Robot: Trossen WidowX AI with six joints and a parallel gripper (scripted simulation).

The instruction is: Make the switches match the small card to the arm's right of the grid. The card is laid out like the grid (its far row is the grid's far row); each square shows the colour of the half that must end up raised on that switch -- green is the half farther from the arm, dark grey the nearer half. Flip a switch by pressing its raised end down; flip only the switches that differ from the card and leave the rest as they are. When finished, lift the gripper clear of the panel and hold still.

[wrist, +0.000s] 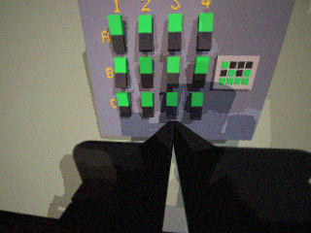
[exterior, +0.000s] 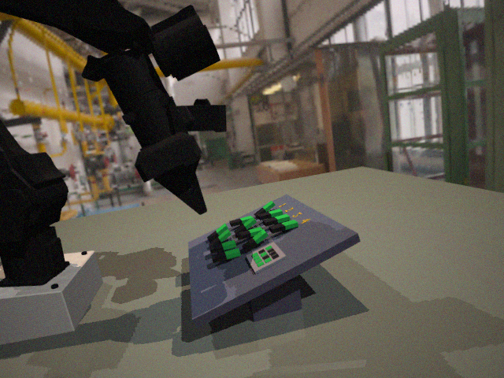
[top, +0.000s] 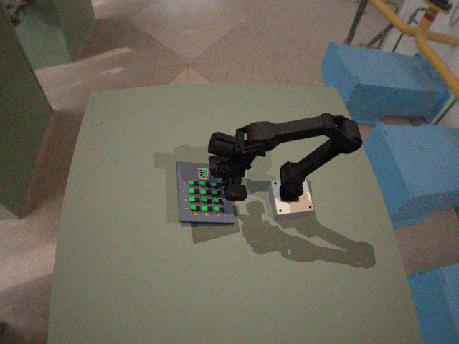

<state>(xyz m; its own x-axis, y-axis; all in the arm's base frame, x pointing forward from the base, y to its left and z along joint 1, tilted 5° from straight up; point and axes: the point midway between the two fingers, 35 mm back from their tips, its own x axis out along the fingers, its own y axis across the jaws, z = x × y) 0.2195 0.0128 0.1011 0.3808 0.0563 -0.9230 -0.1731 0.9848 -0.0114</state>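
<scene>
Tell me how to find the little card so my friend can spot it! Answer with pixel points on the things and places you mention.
Look for the tilted blue-grey panel [top: 185, 216] [exterior: 325, 239] [wrist: 277, 29] on the green table. Beside the "4" end of its switches sits the card [top: 203, 173] [exterior: 266, 257] [wrist: 236, 72]. Unlike the chunky switches, it's flat, pale-edged, with tiny green and dark squares.

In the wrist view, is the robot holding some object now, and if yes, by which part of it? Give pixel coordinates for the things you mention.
Nothing is held: the black pincer [top: 219, 176] [exterior: 201, 212] [wrist: 173, 125] is shut with bare tips.
</scene>
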